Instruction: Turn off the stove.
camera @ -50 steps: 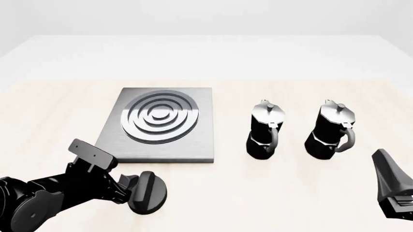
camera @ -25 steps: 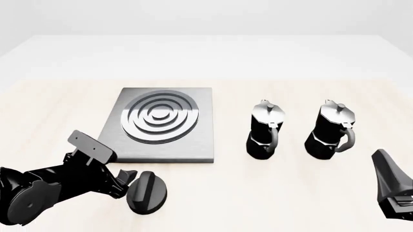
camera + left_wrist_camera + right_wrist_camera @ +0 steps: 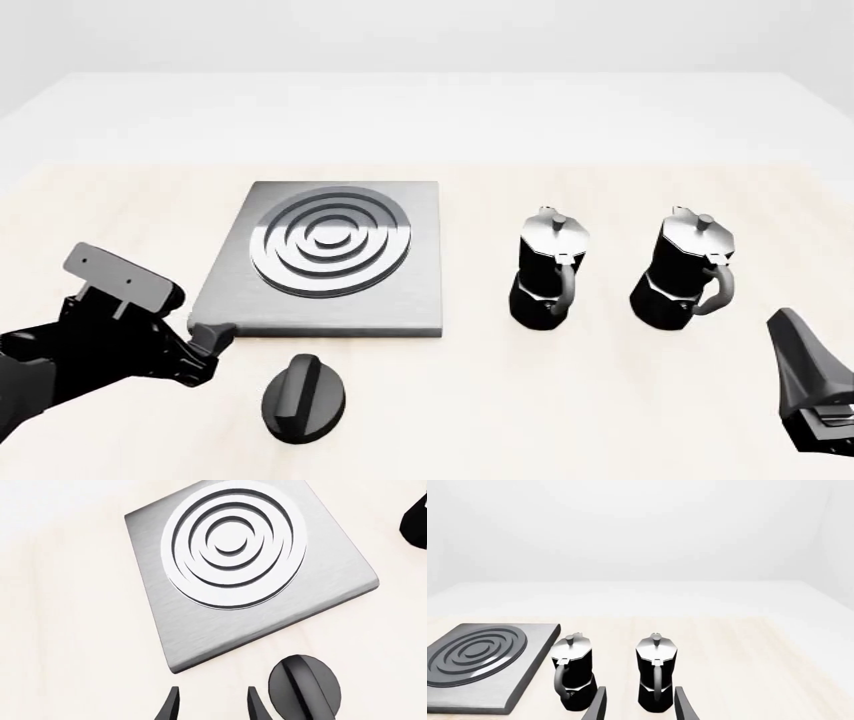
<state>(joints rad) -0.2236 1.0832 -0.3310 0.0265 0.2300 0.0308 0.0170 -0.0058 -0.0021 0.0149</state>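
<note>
The left pincer is released, with the knob free on the desk just beside it. The right pincer gapes empty too

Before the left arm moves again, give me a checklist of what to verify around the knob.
1. Left gripper open: ok, fingers apart with nothing between them.
2. Gripper lined up on the knob: not ok, the knob sits off to one side of the fingers, untouched.
3. Clear of the stove plate: cannot tell, the fingertips look very near its front left corner in the front view.
4. Two moka pots standing away from the knob: ok.
5. Right gripper out of the way: ok, open at the table's right.
6. Knob at off: cannot tell, no markings visible.
</note>
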